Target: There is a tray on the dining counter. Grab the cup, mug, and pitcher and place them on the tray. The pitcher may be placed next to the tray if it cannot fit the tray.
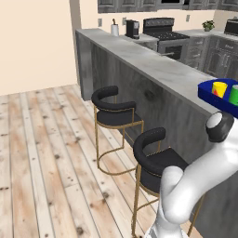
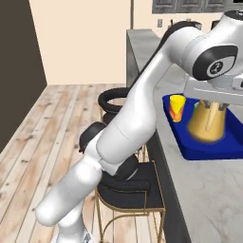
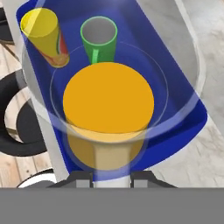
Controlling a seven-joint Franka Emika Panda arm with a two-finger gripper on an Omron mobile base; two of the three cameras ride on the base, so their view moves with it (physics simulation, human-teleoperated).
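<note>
- The claw [image 3: 112, 177] grips the pitcher [image 2: 207, 122] over the blue tray [image 2: 207, 149].
- Beyond the claw, the yellow cup [image 3: 45, 36] and green mug [image 3: 99, 38] stand in the tray.
- Pale grey tabletop [image 2: 209, 190]; below the claw, black stools [image 1: 116, 111] on a wood floor [image 1: 42, 162].

From behind the arm on its left, we look forward along the front of the long table [image 1: 153, 65], past two stools [image 1: 153, 158] toward the far kitchen; the blue tray [image 1: 207, 90] sits at the right edge. From behind on the right, we look down nearer, over the arm, at the same tray [image 2: 204, 147] and table. From the hand, we look straight down, very close, into the pitcher [image 3: 109, 100] above that tray [image 3: 175, 100].
</note>
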